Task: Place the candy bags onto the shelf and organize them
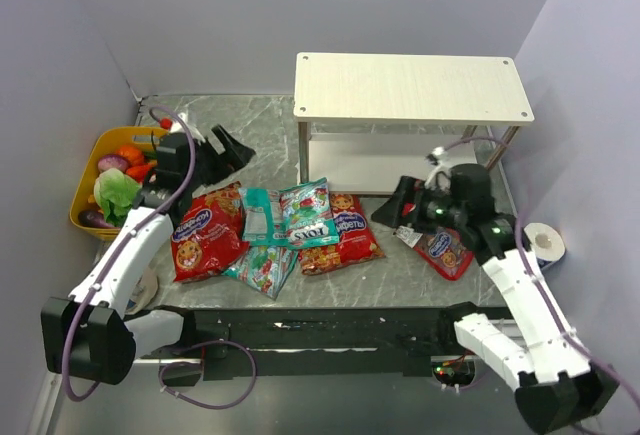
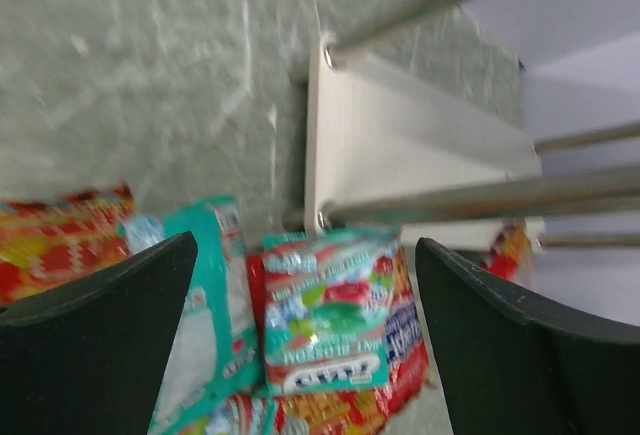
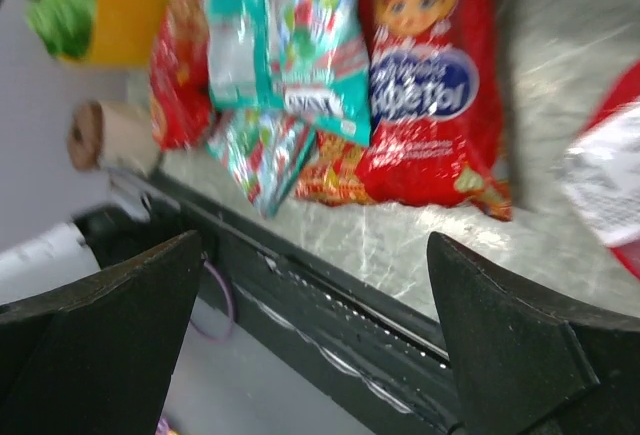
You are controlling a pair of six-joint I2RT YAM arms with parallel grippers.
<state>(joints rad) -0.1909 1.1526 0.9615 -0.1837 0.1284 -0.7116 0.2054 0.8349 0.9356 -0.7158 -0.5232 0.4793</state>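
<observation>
Top view takes in the lot: glossy candy bags (image 1: 300,215) lying flat on the marbled table (image 1: 400,275), just in front of the pale wood-grain shelf (image 1: 410,85). Only the left wrist view catches its thin metal legs (image 2: 480,200) close up. Left gripper (image 2: 305,250) gapes wide and empty, and so does the right gripper (image 3: 315,240).

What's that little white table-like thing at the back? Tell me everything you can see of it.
It is a small two-tier shelf, standing upright on the grey marbled table near the back wall. Its top is a pale wood-grain rectangular board with dark screws at the corners; a second pale board sits low between thin shiny metal legs. The top board is bare. Candy bags lie on the table just in front, the nearest beside a front leg.
</observation>
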